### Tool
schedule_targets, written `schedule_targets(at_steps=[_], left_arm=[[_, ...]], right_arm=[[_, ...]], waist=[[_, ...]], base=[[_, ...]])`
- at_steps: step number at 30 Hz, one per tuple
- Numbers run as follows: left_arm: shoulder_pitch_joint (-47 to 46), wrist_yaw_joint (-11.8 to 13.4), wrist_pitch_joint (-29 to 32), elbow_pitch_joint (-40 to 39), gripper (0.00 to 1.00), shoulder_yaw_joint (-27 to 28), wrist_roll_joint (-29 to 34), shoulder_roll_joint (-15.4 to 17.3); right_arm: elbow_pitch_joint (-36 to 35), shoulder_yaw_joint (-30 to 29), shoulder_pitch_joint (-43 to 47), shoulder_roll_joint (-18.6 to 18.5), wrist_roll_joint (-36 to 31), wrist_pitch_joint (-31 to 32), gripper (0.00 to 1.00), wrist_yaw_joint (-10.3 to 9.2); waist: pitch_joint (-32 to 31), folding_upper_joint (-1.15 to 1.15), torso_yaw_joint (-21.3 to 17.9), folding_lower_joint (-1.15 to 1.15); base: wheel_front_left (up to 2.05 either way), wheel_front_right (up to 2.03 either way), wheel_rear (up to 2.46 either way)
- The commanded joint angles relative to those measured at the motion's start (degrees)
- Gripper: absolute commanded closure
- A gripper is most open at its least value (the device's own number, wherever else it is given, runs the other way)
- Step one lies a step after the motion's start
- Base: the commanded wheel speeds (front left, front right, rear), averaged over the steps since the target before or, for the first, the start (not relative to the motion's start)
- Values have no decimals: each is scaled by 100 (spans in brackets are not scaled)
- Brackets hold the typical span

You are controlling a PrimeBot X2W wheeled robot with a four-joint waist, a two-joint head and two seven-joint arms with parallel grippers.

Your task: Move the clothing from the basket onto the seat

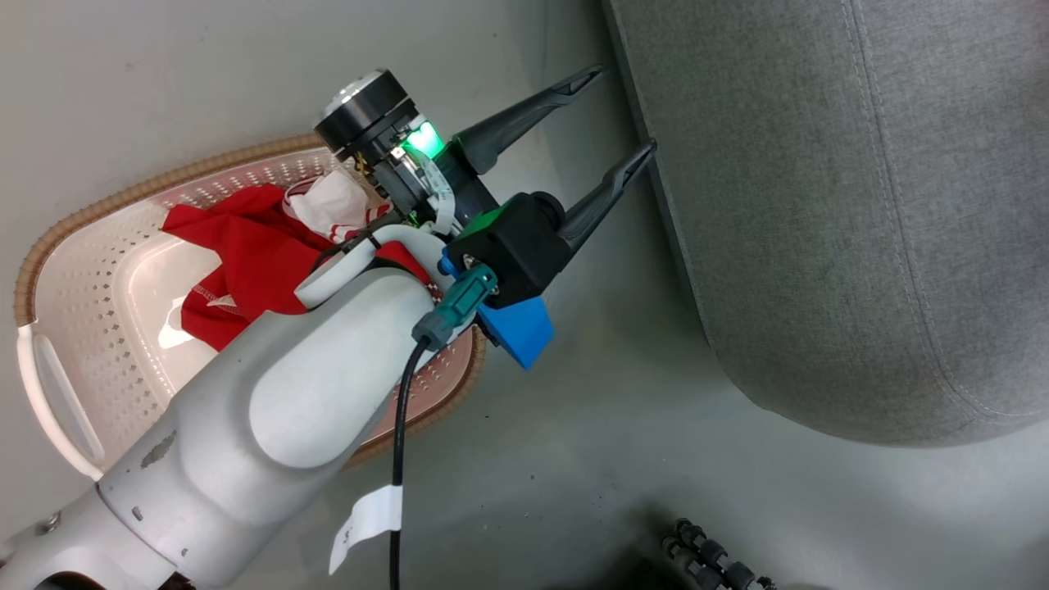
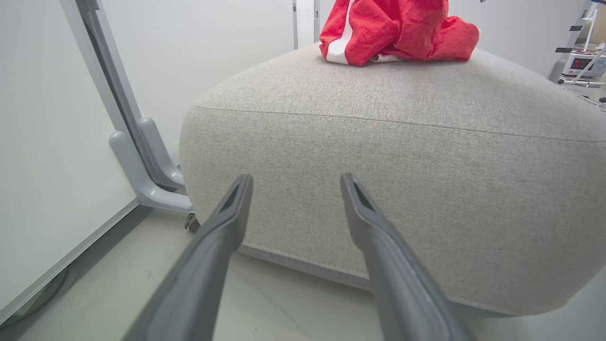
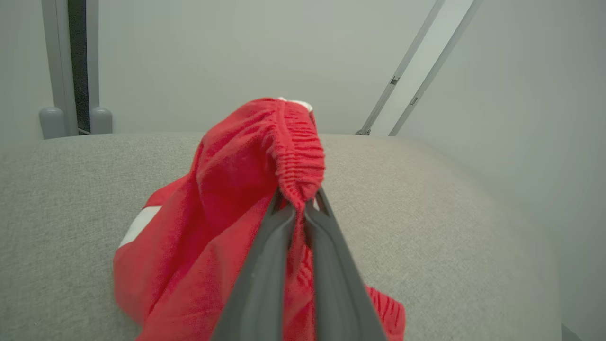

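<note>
Red shorts [image 3: 236, 189]: bright, soft, crumpled, with a gathered elastic waistband and a white stripe down one side. Pinched at the waistband between the closed fingers of the right gripper [image 3: 299, 203], lower folds resting on the top of the grey seat [image 3: 450, 213]. From the left wrist view, heaped on the seat's top, well above and beyond the left gripper [image 2: 296, 179]. More red clothing [image 1: 246, 262] with white trim bunched in the cream perforated basket [image 1: 90, 328], partly hidden under the left forearm [image 1: 311, 393]. Left gripper spread wide and empty, fingertips just beside the seat's side wall, apart from both garments. Basket on the pale floor [image 1: 590, 426], near the seat. Black cable [image 1: 399, 426] with a white tag [image 1: 369, 520] hanging below the wrist. Grey stand foot [image 2: 142, 161] by the seat's corner.
</note>
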Motion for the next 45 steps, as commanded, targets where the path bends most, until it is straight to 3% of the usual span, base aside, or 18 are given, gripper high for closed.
schedule_targets(at_steps=[1, 7, 8, 9, 10, 16, 25, 35, 45], left_arm=[[-73, 13, 2, -34, 0, -43, -4, -12], [-106, 31, -32, -28, 0, -69, -41, -36], [-105, 33, -38, -12, 0, -71, -43, -35], [-100, 37, -50, 3, 0, -74, -50, -39], [-92, 51, -68, 17, 0, -74, -59, -44], [105, 143, -228, 179, 0, -45, -164, -140], [635, 336, -374, 405, 0, 325, -527, -450], [1577, 500, -376, 44, 0, 1529, -551, -631], [2460, 414, -376, -36, 0, 2803, -373, -889]], right_arm=[[93, -51, 83, 46, -24, -4, 100, -1], [523, -65, 224, 204, -112, -4, 100, -1], [541, -55, 226, 204, -112, -3, 78, -1], [545, -32, 240, 199, -83, -3, 11, -1], [576, -47, 263, 167, -36, -3, 0, -1], [93, 99, 657, 27, 131, -3, 0, -1], [-946, 467, 1593, -27, 316, -3, 0, 0], [-1638, 1377, 2553, 281, 406, -3, 0, 0], [-1680, 2141, 2924, 658, 461, -3, 0, 0]], waist=[[9, 0, 36, -1], [-1, 0, 104, -1], [-20, 0, 109, -1], [-46, 0, 117, -1], [-81, 0, 126, -1], [-510, 0, 157, -1], [-1651, 0, 437, -1], [-2773, 0, 1072, -1], [-3532, 0, 1711, -1]], base=[[0, 0, 0], [0, 0, 0], [0, 0, 0], [0, 0, 0], [0, 0, 0], [0, 0, 0], [0, 0, 0], [0, 0, 0], [0, 0, 0]])
